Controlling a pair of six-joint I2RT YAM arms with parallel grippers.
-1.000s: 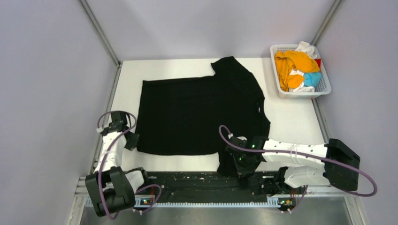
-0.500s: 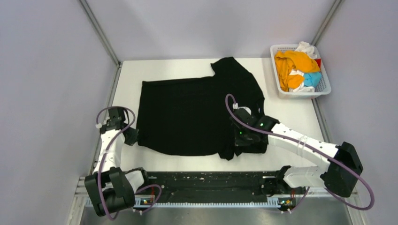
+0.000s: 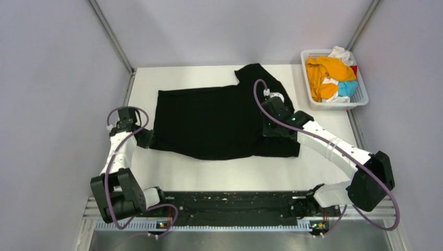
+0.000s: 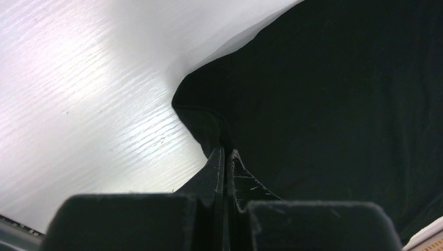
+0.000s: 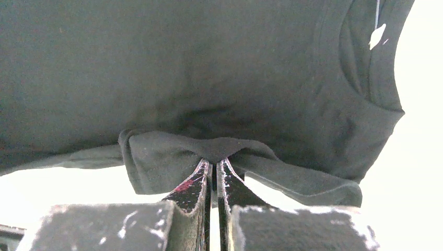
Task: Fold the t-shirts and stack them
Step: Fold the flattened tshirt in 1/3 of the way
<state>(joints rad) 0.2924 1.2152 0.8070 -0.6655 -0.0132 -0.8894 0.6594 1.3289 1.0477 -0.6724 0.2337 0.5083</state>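
Note:
A large black t-shirt [image 3: 214, 117] lies spread on the white table [image 3: 276, 145], its near side folded over onto itself. My left gripper [image 3: 148, 138] is shut on the shirt's near left corner [image 4: 206, 123]. My right gripper [image 3: 271, 116] is shut on a pinched fold of the black t-shirt [image 5: 209, 149], held over the shirt's right part near the collar [image 5: 373, 57]. More t-shirts, orange [image 3: 324, 70], white [image 3: 340, 53] and light blue [image 3: 348, 87], are heaped in a basket.
The white lattice basket [image 3: 334, 103] stands at the table's back right corner. A metal rail [image 3: 125, 104] borders the table's left edge, and grey walls close in on three sides. The arm bases sit on a dark strip at the near edge.
The right gripper has carried the shirt's near right part away from the front edge and over the shirt, toward the back. The left gripper has moved its corner a little farther back too.

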